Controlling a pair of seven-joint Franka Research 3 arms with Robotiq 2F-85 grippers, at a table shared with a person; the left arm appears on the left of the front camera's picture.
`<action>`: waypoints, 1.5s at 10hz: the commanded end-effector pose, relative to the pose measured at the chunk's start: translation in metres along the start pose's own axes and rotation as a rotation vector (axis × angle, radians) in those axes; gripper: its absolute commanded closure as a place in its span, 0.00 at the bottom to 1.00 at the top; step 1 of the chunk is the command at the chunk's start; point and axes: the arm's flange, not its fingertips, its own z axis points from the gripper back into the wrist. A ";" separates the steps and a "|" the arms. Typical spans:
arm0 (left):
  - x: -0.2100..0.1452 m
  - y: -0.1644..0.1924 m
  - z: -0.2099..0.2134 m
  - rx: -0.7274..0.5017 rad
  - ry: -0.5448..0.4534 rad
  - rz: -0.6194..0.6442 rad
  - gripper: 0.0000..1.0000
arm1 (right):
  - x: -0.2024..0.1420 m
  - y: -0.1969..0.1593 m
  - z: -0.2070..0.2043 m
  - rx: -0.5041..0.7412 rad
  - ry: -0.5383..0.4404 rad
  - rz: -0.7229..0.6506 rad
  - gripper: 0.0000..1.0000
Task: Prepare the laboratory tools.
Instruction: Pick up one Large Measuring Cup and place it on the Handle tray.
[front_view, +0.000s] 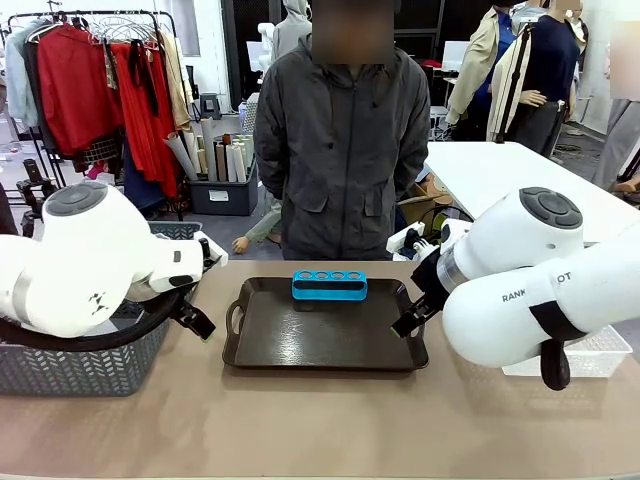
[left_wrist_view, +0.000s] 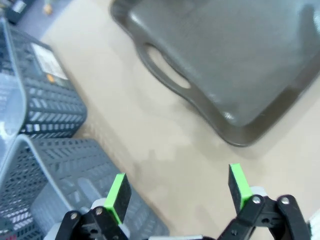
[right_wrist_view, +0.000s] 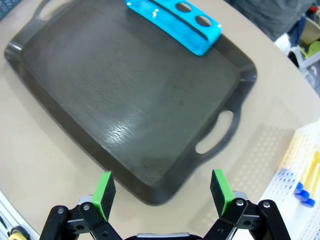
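We see a robotics test room: a blue tube rack (front_view: 329, 285) sits in a black tray (front_view: 270, 335) on our beige table (front_view: 320, 430), with a clothes rail (front_view: 95, 75), a bin of rolls (front_view: 222, 192) and a white worktable (front_view: 500, 170) behind.

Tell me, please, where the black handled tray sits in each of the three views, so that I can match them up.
Front view: black tray at the centre of the table, between the two arms.
Left wrist view: black tray in the upper right.
Right wrist view: black tray across the upper left and centre.
Shared landmark: the beige tabletop around it; the blue tube rack at its far edge also links the front and right wrist views.
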 end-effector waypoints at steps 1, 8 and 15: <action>0.016 -0.002 0.021 -0.078 0.017 -0.050 0.00 | -0.007 -0.013 0.011 0.067 -0.011 0.046 0.00; 0.065 -0.018 0.112 -0.313 -0.199 -0.187 0.00 | -0.009 -0.038 0.131 0.194 -0.082 0.156 0.00; 0.112 0.013 0.162 -0.265 -0.288 -0.240 0.00 | 0.010 -0.068 0.235 0.124 -0.207 0.133 0.00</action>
